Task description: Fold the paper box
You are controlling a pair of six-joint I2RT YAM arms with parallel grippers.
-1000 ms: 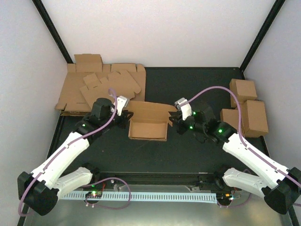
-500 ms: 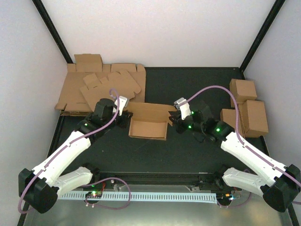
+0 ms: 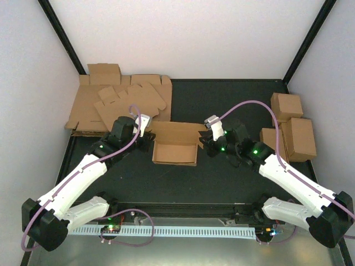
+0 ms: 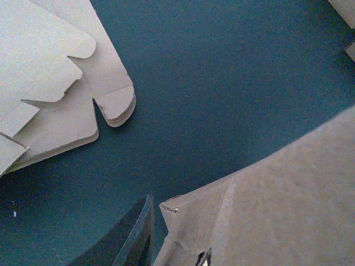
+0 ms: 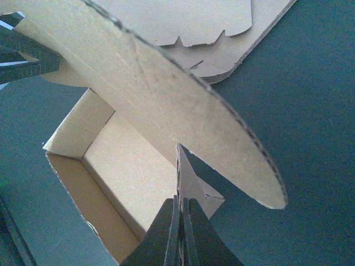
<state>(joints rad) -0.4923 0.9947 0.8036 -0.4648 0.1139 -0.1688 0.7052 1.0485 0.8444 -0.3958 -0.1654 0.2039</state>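
The paper box lies mid-table as a half-formed brown tray with its lid panel raised at the back. My left gripper is at the box's left end. In the left wrist view one dark finger stands just left of the box's corner, which sits between the jaws. My right gripper is at the box's right end. In the right wrist view it is shut on a thin upright side flap, beside the open tray and under the curved lid.
A thick heap of flat brown blanks lies at the back left; it also shows in the left wrist view and the right wrist view. Three folded boxes stand at the right edge. Black frame posts stand at the corners.
My right gripper has edged slightly left and away with the flap in it. The box and my left gripper have hardly moved.
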